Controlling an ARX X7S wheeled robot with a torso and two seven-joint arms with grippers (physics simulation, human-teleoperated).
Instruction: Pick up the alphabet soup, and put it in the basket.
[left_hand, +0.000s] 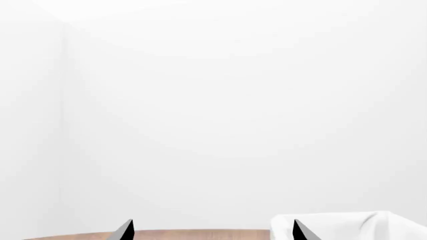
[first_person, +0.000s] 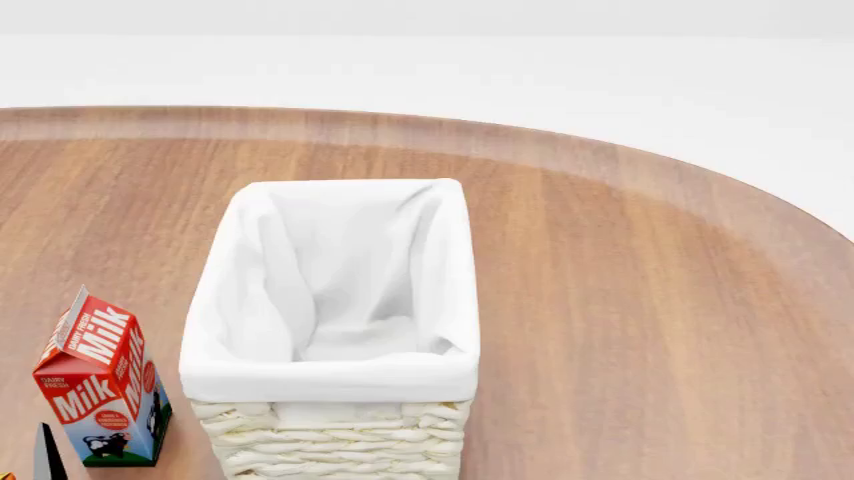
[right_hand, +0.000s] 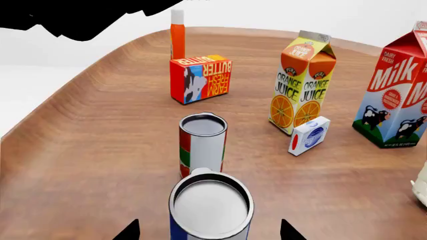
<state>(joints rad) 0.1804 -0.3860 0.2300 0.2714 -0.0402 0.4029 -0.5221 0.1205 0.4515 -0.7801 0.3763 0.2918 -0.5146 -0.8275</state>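
Observation:
In the right wrist view the alphabet soup (right_hand: 211, 205) stands upright on the wooden table, a blue-labelled can with a pale silvery top. My right gripper (right_hand: 210, 231) is open, one fingertip on each side of the can and apart from it. The basket (first_person: 334, 440), cream wicker with a white cloth lining, stands empty in the middle of the head view; its cloth corner shows in the left wrist view (left_hand: 347, 225) and its edge in the right wrist view (right_hand: 420, 187). My left gripper (left_hand: 213, 231) is open and empty above the table, facing the white wall.
Just behind the soup stands a red-and-green can (right_hand: 203, 142). Beyond are a butter carton (right_hand: 200, 79), an orange bottle (right_hand: 177, 35), an orange juice carton (right_hand: 305, 82), a small white-blue box (right_hand: 309, 136) and a milk carton (right_hand: 397, 95), (first_person: 100, 380). A dark fingertip (first_person: 50, 455) shows beside the milk.

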